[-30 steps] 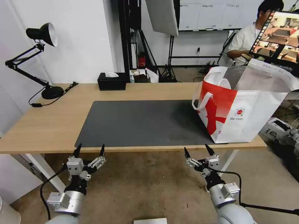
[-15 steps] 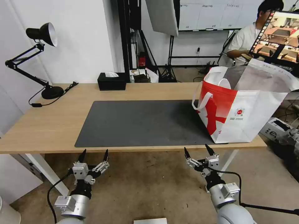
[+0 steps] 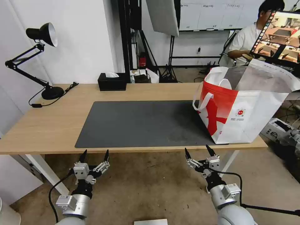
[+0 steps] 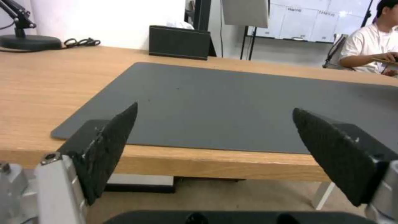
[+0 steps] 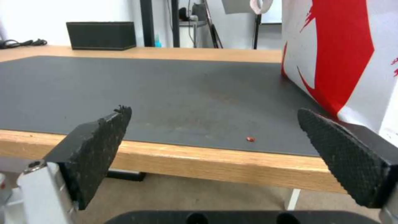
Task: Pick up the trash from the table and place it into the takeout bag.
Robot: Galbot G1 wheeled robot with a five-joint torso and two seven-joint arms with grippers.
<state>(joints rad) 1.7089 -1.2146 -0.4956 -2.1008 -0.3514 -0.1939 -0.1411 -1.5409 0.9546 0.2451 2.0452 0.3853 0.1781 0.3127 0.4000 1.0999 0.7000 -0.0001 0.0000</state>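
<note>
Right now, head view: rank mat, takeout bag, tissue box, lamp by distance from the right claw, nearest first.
From the right claw, open below the table's front edge:
1. Mat, just ahead on the table.
2. Takeout bag, ahead and to the right, at the table's right end.
3. Tissue box, back edge, left of centre.
4. Lamp, far back left corner.

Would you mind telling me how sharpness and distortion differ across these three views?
Head view: wide-angle, bowing the table edge, bag crisp. Left wrist view: left pincer pads blurred, mat soft. Right wrist view: right pincer soft, background hazy.
</note>
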